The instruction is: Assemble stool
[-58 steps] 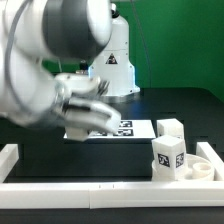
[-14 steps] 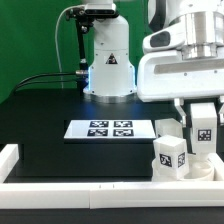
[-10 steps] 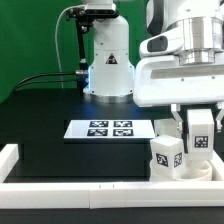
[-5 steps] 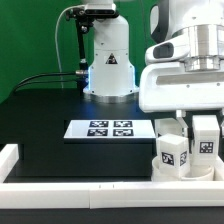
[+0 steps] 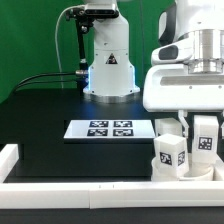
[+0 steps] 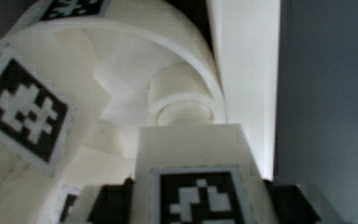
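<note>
Black desk (image 5: 40, 120) with a white rail (image 5: 60, 187) along the near edge, a marker board (image 5: 110, 129) lying flat near the middle, and a white robot base (image 5: 108, 60) standing toward the far edge. At the near corner on the exterior view's right, a round white seat (image 5: 205, 170) resting against the rail, partly hidden. On or just in front of that seat, a chunky white leg (image 5: 169, 154) standing upright, with a black-and-white tag facing the camera. Behind it, toward the far edge, another white leg (image 5: 170, 127) showing only its top. Above this same corner, the arm's large white wrist body filling the upper right of the exterior view, with the gripper (image 5: 207, 135) reaching down over the seat. Between the dark fingers (image 5: 190, 124), a third tagged leg (image 5: 207, 138) held upright, jaws closed against its sides; lower end close above the seat, though contact cannot be told from this angle. In the wrist view, the held leg (image 6: 201, 170) seen end-on with its tag near the camera, dark finger pads (image 6: 105, 203) pressed on either side of it, and the curved seat (image 6: 105, 90) beneath, showing a round socket (image 6: 183, 108) in line with the leg and a tag on its rim.
</note>
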Robot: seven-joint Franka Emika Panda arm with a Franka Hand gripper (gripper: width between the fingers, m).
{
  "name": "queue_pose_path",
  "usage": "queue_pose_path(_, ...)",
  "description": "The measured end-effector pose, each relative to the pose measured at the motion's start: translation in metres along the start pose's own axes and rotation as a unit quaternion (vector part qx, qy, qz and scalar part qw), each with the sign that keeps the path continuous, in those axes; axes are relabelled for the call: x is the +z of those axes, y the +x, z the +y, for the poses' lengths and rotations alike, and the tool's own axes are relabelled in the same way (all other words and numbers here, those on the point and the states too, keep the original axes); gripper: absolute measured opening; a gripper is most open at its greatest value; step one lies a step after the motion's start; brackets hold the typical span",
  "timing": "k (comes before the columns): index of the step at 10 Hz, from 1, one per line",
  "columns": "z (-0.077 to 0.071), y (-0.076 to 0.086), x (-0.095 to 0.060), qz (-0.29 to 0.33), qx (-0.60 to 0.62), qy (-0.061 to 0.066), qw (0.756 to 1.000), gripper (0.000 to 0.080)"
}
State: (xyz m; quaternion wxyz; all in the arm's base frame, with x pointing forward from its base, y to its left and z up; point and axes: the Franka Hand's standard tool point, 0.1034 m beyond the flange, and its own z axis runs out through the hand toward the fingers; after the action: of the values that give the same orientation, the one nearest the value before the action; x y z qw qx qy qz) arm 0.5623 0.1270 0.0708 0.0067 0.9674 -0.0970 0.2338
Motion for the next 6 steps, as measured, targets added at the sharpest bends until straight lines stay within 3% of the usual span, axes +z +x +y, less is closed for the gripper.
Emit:
queue_pose_path(3, 0.0, 0.0, 0.0, 0.0, -0.001, 0.0, 1.0, 0.0339)
queue_pose_path(4, 0.0, 0.001, -0.001, 0.0, -0.003, 0.0, 1.0, 0.0553)
queue_pose_path(5, 0.006, 0.01, -0.006, -0.02, -0.01, 0.001, 1.0, 0.0553)
queue_pose_path(6, 0.01, 0.023, -0.017, -0.021, 0.01, 0.01, 1.0, 0.0629)
